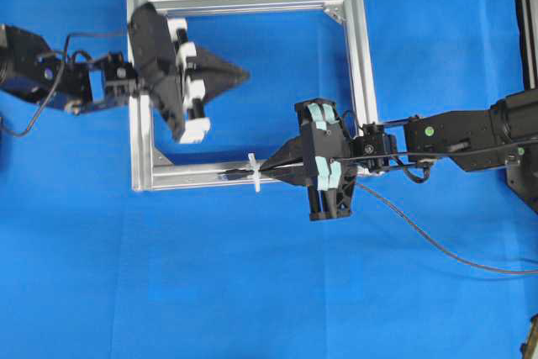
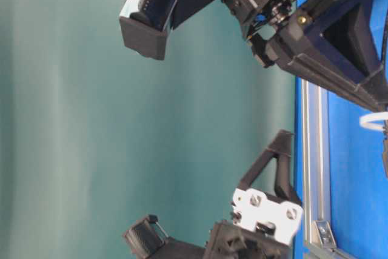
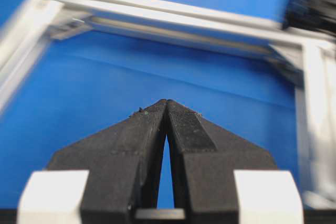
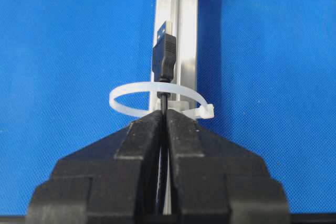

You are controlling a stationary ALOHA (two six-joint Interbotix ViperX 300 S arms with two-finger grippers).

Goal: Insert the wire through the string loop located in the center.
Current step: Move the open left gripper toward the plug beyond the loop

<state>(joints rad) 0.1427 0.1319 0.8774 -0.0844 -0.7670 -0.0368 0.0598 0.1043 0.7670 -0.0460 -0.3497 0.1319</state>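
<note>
The right tool is clamped on the wire just behind its plug. The plug has cleared the string loop and lies beyond it, over the silver bar, its long axis in line with the bar. In the overhead view the wire trails back under the right arm across the blue desk. The left tool is shut on nothing, hovering inside the frame, well apart from the loop. Judgement: the plug's far side faces the left tool, which must reach it to draw the wire onward.
</note>
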